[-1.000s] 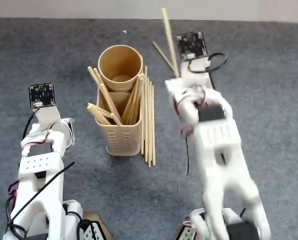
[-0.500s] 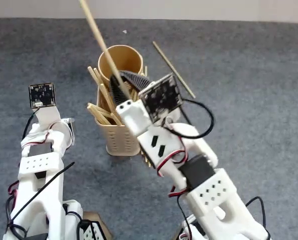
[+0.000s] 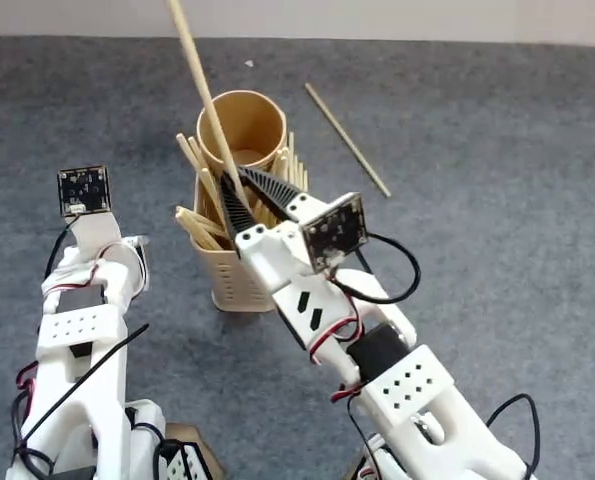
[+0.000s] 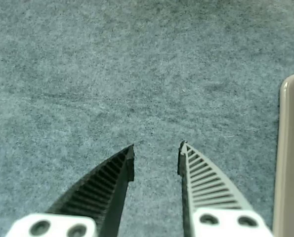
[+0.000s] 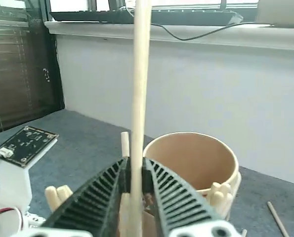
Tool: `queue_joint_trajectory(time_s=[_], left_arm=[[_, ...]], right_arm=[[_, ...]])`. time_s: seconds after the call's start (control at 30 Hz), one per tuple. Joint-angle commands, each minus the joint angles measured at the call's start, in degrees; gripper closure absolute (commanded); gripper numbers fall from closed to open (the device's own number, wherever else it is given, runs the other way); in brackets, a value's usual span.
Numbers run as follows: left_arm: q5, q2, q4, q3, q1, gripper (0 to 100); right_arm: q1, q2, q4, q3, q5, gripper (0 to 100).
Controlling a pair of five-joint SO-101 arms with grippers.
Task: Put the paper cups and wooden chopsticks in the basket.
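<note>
From the high view I have the right claw over the basket, pinching one chopstick. That stick slants up and away to the far left, and its lower end sits between the black fingers, just above the basket's mouth. The basket stands mid-desk with the cup upright at its far end. Several sticks already poke out of the basket on its left side. A loose stick lies flat on the grey desk, far right of the cup and well apart from the basket. The left arm sits to the left of the basket, not touching it.

On the left wrist view the left claw is spread, with nothing between its fingers and only desk beneath. The basket's pale wall shows just beside the claw.

On the right wrist view the right claw is pressed onto the held chopstick, which rises nearly straight up between the fingers. The cup stands open-mouthed just beyond the fingers. Stick ends show to either side of the claw, near the cup's rim. The left arm's circuit board is off to the side, and a white wall and a window sill run behind.
</note>
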Motion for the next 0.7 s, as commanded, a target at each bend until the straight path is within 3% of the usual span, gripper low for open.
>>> queue_joint_trajectory(time_s=[0.0,0.27,0.33,0.43,0.57,0.67], left_arm=[[-0.4,-0.1,-0.9,-0.1,0.9,83],[-0.4,-0.1,-0.8,0.0,2.2,83],[-0.4,-0.1,-0.6,-0.6,2.1,83],[-0.4,-0.4,2.0,-6.2,-1.5,83],[-0.3,-0.2,17.5,-23.1,-5.6,82],[-0.3,-0.1,30.1,-40.7,-5.2,82]], right_arm=[[1.5,-0.8,-0.4,0.1,-0.4,88.3],[1.5,-0.8,0.0,-4.6,-0.4,86.8],[1.8,-0.9,4.3,-8.0,-0.4,86.8],[3.5,-0.8,21.3,-20.0,-0.2,86.8],[8.7,-0.4,51.4,-41.7,-0.3,86.8],[13.7,-0.4,66.4,-54.5,-0.1,86.8]])
